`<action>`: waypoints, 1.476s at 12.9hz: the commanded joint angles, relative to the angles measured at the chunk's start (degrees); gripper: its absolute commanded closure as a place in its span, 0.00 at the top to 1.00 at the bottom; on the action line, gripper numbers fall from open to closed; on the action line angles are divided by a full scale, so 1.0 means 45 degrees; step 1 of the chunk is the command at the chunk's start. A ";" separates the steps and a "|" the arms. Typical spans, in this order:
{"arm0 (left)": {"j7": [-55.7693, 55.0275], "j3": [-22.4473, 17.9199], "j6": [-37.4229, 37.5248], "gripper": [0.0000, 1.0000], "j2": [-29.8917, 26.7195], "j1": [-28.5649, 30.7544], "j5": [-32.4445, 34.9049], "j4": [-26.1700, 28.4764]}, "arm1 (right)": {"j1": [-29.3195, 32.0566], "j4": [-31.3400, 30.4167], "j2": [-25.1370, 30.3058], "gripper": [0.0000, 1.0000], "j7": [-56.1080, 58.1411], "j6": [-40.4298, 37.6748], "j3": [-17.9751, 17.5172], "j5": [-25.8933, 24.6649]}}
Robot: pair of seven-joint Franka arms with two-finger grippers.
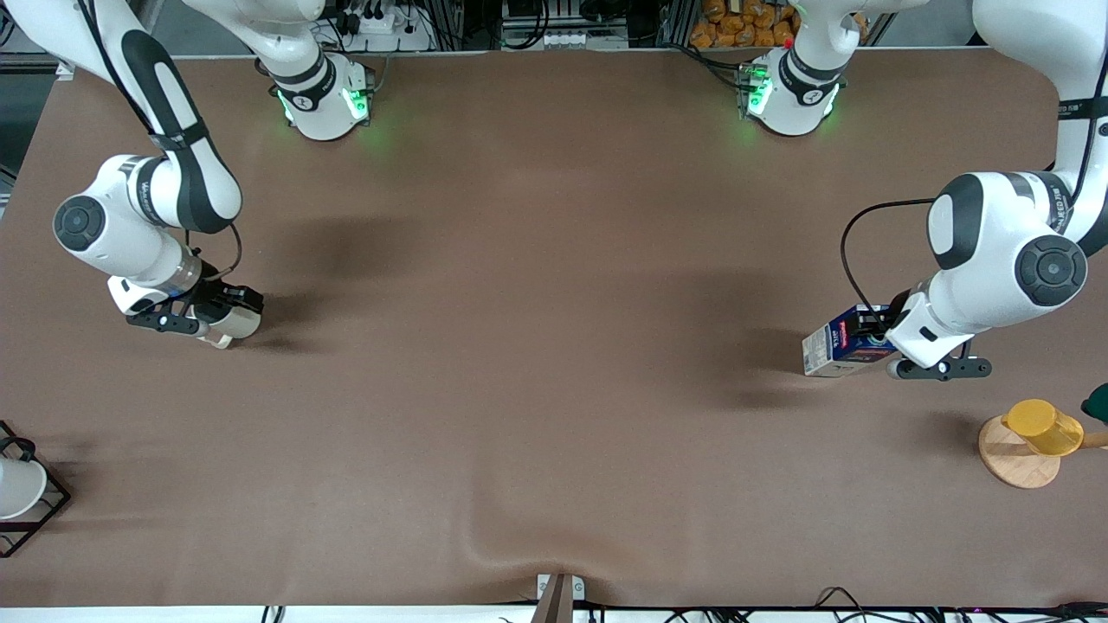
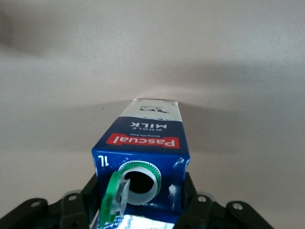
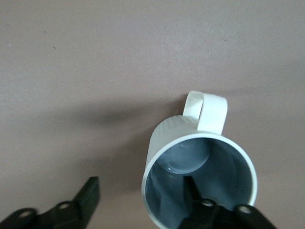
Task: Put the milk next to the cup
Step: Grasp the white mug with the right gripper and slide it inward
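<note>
The brown table [image 1: 554, 346] is carrying both task things well apart; at 3 o'clock of the front view the left gripper [image 1: 876, 333] is clamping the dark-blue gable-top milk carton [image 1: 844, 344], standing upright; at 9 o'clock the right gripper [image 1: 227, 313] is straddling the cream-white mug's [image 1: 232, 324] wall, one finger inside, seemingly not yet pinching; keeping the carton level while carrying it toward the mug, I judge, is mattering most.
</note>
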State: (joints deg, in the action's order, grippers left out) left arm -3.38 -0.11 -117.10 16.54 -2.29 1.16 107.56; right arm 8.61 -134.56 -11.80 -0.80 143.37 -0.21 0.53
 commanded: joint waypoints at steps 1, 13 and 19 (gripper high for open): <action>-0.0011 0.0024 -0.0034 0.67 -0.0198 -0.0057 0.0171 0.0005 | 0.0275 0.0215 -0.0696 0.17 -0.0076 0.0366 -0.0187 -0.0059; -0.4945 0.4727 0.1059 0.68 -0.0395 -0.0174 0.0151 -0.1067 | -0.2240 0.4159 0.0396 0.00 -0.0556 -0.5238 -0.0383 0.0116; -0.5654 0.5336 0.2952 0.68 -0.0394 -0.0194 0.0151 -0.2493 | -0.6400 0.5155 -0.0540 0.00 -0.6087 -0.5179 -0.0402 0.0116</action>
State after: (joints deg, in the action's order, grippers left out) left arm -27.49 23.15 -107.28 15.03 -3.52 1.16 98.84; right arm -16.82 -114.70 -11.42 -24.22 120.83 -2.65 0.96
